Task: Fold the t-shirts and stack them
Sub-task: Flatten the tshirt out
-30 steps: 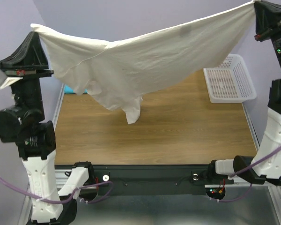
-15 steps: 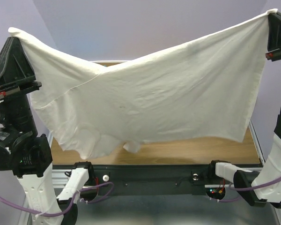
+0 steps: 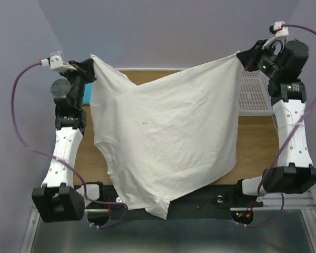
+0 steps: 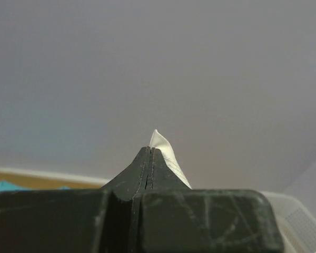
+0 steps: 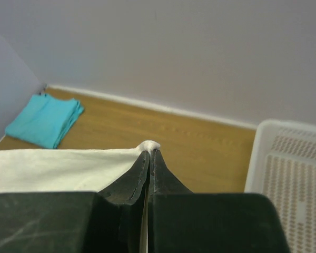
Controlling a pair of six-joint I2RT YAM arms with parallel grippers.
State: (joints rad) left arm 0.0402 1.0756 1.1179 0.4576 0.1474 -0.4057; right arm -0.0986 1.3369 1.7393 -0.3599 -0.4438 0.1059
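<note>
A large cream t-shirt [image 3: 168,132] hangs spread between my two grippers, and its lower end droops over the table's near edge. My left gripper [image 3: 89,65] is shut on its upper left corner; a tip of cream cloth [image 4: 166,153] sticks out past the closed left gripper [image 4: 150,151]. My right gripper [image 3: 241,57] is shut on the upper right corner, with the cream cloth [image 5: 52,168] running left from the closed right gripper [image 5: 150,153]. A folded turquoise t-shirt [image 5: 43,120] lies on the table's far left corner, and only a sliver of it [image 3: 87,95] shows in the top view.
A white perforated basket [image 3: 255,95] stands at the table's far right, beside my right arm; the right wrist view has this basket [image 5: 292,174] at its right edge. The wooden table [image 3: 255,147] shows to the right of the hanging shirt. A lilac wall stands behind.
Both arms have dropped from high near the camera to a lower, farther hold. The cream shirt swung with them and now hangs narrower, its lower end over the near edge.
</note>
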